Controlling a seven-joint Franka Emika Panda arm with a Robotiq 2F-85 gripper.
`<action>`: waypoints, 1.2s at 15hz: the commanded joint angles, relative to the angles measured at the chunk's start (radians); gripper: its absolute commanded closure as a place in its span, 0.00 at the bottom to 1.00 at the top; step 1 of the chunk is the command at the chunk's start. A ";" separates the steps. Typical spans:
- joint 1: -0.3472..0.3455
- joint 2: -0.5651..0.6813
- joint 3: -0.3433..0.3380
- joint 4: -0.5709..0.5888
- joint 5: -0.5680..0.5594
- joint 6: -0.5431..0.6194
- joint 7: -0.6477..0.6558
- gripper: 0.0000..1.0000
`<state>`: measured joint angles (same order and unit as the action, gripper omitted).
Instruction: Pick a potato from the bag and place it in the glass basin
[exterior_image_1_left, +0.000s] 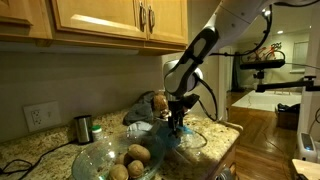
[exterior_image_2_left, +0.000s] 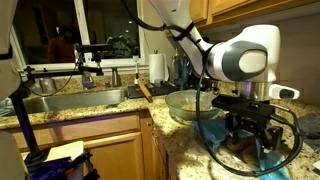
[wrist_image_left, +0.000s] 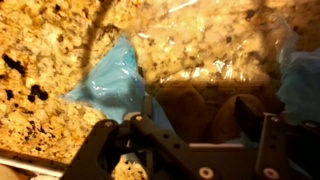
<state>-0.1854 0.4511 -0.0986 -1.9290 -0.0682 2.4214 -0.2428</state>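
The crinkled light-blue bag (exterior_image_1_left: 190, 137) lies on the granite counter, and my gripper (exterior_image_1_left: 178, 124) reaches down into it. In the wrist view the bag (wrist_image_left: 110, 80) covers part of the frame, with two brown potatoes (wrist_image_left: 190, 112) lying between my open fingers (wrist_image_left: 208, 115). I cannot tell whether the fingers touch them. The wide glass basin (exterior_image_1_left: 98, 152) stands beside the bag and holds a few potatoes (exterior_image_1_left: 137, 155). In an exterior view the basin (exterior_image_2_left: 178, 100) sits behind my gripper (exterior_image_2_left: 250, 135), which is down over the bag (exterior_image_2_left: 213, 134).
A small silver metal cup (exterior_image_1_left: 83, 127) stands by the wall near an outlet. Wooden cabinets hang above the counter. A sink (exterior_image_2_left: 70, 100) with a faucet lies further along the counter. The counter edge is close to the bag.
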 joint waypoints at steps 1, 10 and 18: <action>0.017 0.008 -0.010 0.020 -0.019 -0.052 0.047 0.15; 0.017 0.026 -0.008 0.028 -0.015 -0.064 0.049 0.06; -0.012 0.047 -0.011 0.055 0.009 -0.066 0.037 0.05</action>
<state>-0.1826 0.4796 -0.1070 -1.9062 -0.0681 2.3820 -0.2139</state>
